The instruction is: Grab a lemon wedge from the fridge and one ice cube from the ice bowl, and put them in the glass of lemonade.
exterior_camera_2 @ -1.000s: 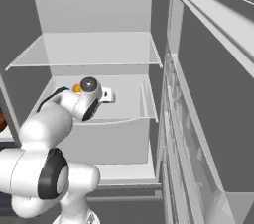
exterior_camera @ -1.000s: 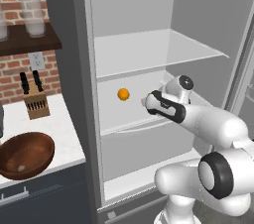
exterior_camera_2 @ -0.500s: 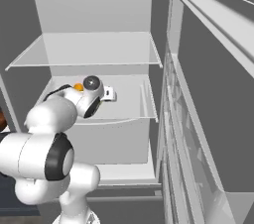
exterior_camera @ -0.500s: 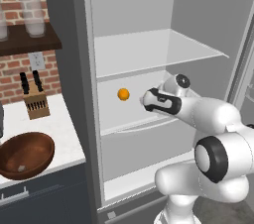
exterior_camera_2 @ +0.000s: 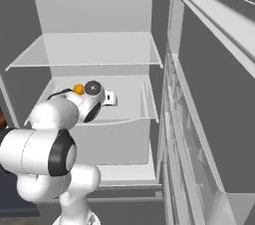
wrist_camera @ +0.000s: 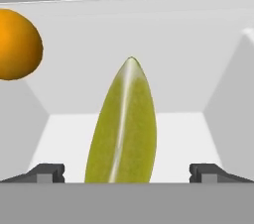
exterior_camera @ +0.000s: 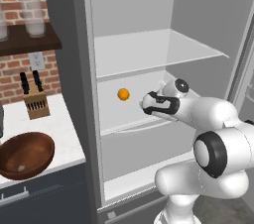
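Observation:
The fridge [exterior_camera: 134,59] stands open, light grey inside with clear shelves. My gripper [exterior_camera: 147,103] reaches in over its middle shelf [exterior_camera_2: 127,112]. In the hand view the gripper [wrist_camera: 126,173] is open, and the lemon wedge [wrist_camera: 124,129], pale yellow-green, stands upright between the two fingertips [wrist_camera: 47,172], close in front and untouched. The reddish-brown ice bowl [exterior_camera: 25,153] sits on the counter at the left with a small whitish ice cube [exterior_camera: 20,168] inside. The glass of lemonade is out of view.
A round orange fruit [exterior_camera: 123,94] lies on the same shelf, left of the wedge [wrist_camera: 15,44]. The open fridge door [exterior_camera_2: 199,119] stands at the right. A knife block [exterior_camera: 35,101] sits on the counter and frosted glasses [exterior_camera: 32,7] on the wall shelf.
The hand has edged slightly further in over the middle shelf, and the elbow has swung up and to the right. The jaws have stayed open.

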Available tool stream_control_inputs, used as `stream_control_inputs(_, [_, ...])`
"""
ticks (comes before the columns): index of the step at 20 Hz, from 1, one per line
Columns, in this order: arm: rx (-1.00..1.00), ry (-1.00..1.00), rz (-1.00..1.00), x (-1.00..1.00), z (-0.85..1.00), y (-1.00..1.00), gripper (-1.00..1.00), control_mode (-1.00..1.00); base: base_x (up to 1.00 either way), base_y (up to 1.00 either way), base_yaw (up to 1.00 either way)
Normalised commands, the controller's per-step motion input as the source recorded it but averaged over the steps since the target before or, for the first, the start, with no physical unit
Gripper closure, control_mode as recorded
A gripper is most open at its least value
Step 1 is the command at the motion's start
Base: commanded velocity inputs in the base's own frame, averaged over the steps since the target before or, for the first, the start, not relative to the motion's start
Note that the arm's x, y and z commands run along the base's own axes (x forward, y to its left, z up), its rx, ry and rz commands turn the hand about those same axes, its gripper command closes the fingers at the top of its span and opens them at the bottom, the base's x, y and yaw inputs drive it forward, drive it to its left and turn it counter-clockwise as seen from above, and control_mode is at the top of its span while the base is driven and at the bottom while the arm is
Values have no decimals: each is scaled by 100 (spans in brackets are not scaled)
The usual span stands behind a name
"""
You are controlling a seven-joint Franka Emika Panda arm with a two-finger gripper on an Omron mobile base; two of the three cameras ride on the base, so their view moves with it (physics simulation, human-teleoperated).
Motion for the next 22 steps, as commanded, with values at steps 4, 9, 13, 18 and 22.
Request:
stream_control_inputs(4, [0,0,0,0,-6,0,-100,-100,0,0,0])
stream_control_inputs(9, [0,0,0,0,1,0,-100,-100,0,0,0])
stream_control_inputs(13, [0,0,-1,0,16,0,-100,-100,0,0,0])
stream_control_inputs(18, [0,-2,-4,1,25,0,-100,-100,0,0,0])
stream_control_inputs(22, [0,-1,-5,9,14,0,-100,-100,0,0,0])
